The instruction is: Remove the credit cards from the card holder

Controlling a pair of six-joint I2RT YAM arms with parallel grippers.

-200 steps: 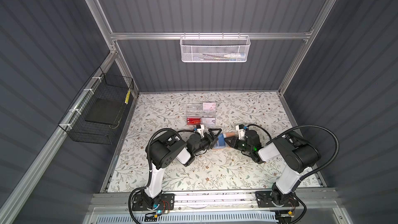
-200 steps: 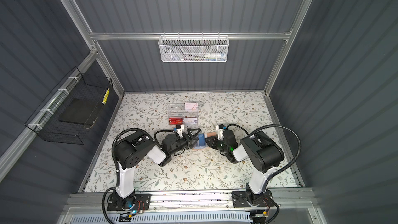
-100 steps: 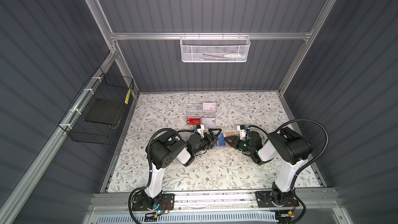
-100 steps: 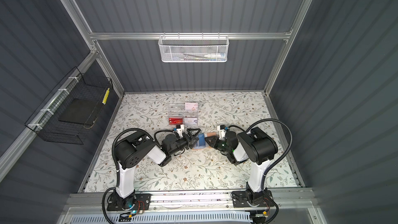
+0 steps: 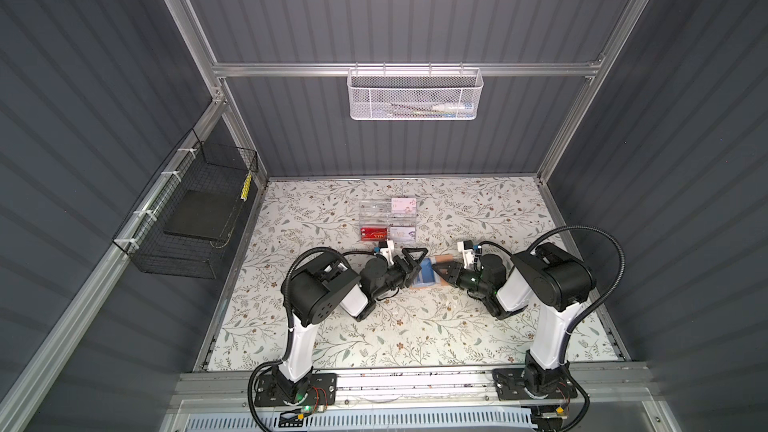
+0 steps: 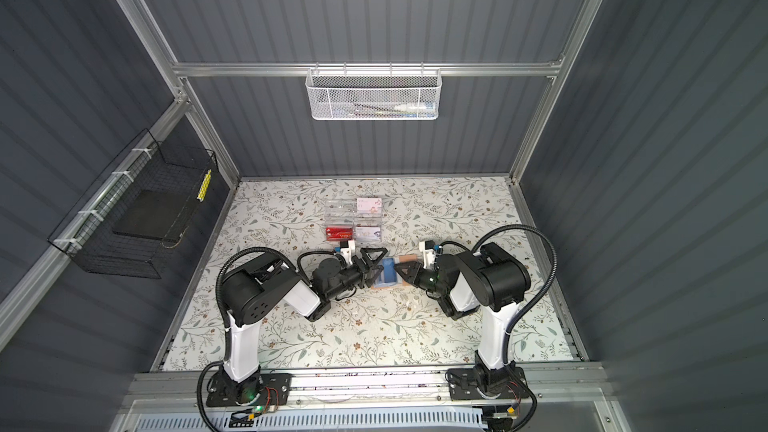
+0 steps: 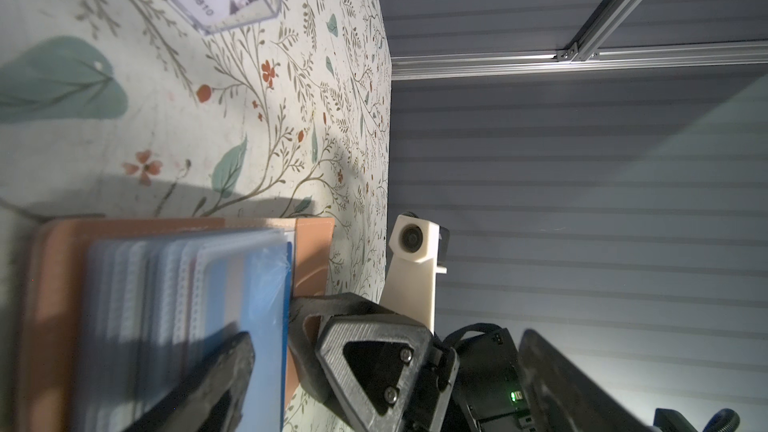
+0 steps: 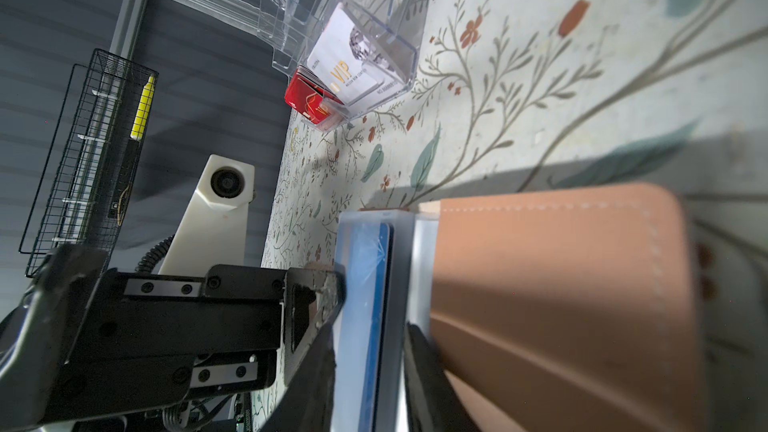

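Against the left wall a black wire basket point(image 5: 195, 218) is hung, well apart from everything on the floral worktop point(image 5: 415, 326). Toward the rear of the worktop a clear acrylic box point(image 5: 388, 218) is set, and a red card point(image 5: 374, 235) and pale cards point(image 5: 403, 234) are kept in its front compartments. Just in front of the box the left gripper point(image 5: 415, 268) is positioned at the left edge of the card holder point(image 5: 442, 260). Its fingers point(image 7: 216, 388) are spread wide apart and nothing is held between them. In the left wrist view one of them is seen lying across the blue-tinted sleeve pages. The card holder is placed near the middle of the worktop, between the two grippers, with its tan cover laid open and its clear sleeve pages raised on edge. A blue credit card point(image 8: 376, 305) is lodged in those pages and is not yet out. At the right side of the holder the right gripper point(image 5: 438, 276) is set against it. In the right wrist view its fingers point(image 8: 428, 388) are seen drawn close on both sides of the sleeve pages with the blue card inside, still partly open and not yet clamped on them.
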